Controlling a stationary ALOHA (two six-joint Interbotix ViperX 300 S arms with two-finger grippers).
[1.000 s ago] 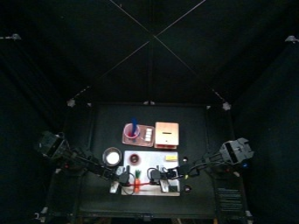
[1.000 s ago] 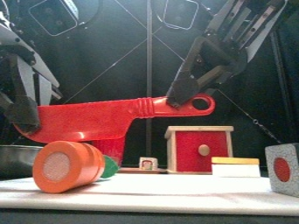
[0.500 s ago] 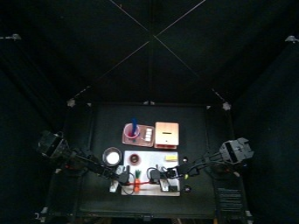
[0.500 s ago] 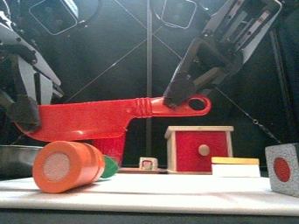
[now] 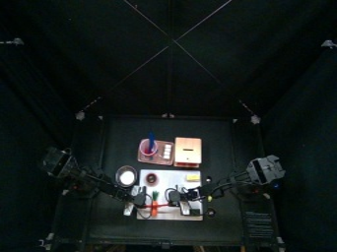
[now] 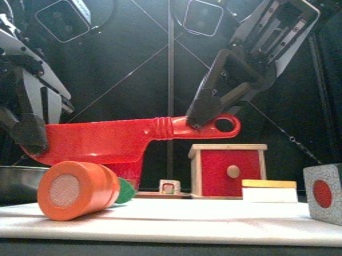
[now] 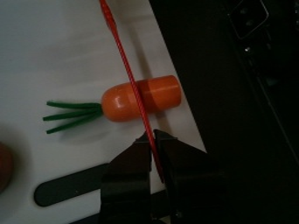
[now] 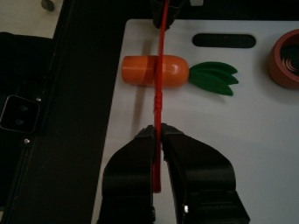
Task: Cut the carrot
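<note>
The carrot (image 6: 78, 190) lies on the white board (image 6: 174, 215), its cut orange end facing the front camera and its green leaves (image 6: 123, 190) behind. A red toy knife (image 6: 114, 137) hangs level just over it. My right gripper (image 6: 207, 112) is shut on the knife's handle beside the ring. My left gripper (image 6: 30, 135) is shut on the blade's far end. In the right wrist view the knife's edge (image 8: 156, 52) runs from the gripper (image 8: 156, 131) across the carrot (image 8: 140, 67). The left wrist view shows the edge (image 7: 126, 70) crossing the carrot (image 7: 158, 91) from the gripper (image 7: 149, 140).
Behind the board stand a red box with a round knob (image 6: 227, 170) and a yellow piece (image 6: 267, 185). A grey cube with a red dot (image 6: 325, 198) sits at the right, close to the front camera. A metal bowl (image 5: 126, 176) sits at the left. A round red-brown cup (image 8: 286, 52) rests near the carrot's leaves.
The knife has come down a little toward the carrot, its handle end sinking with the right gripper. The carrot has not moved.
</note>
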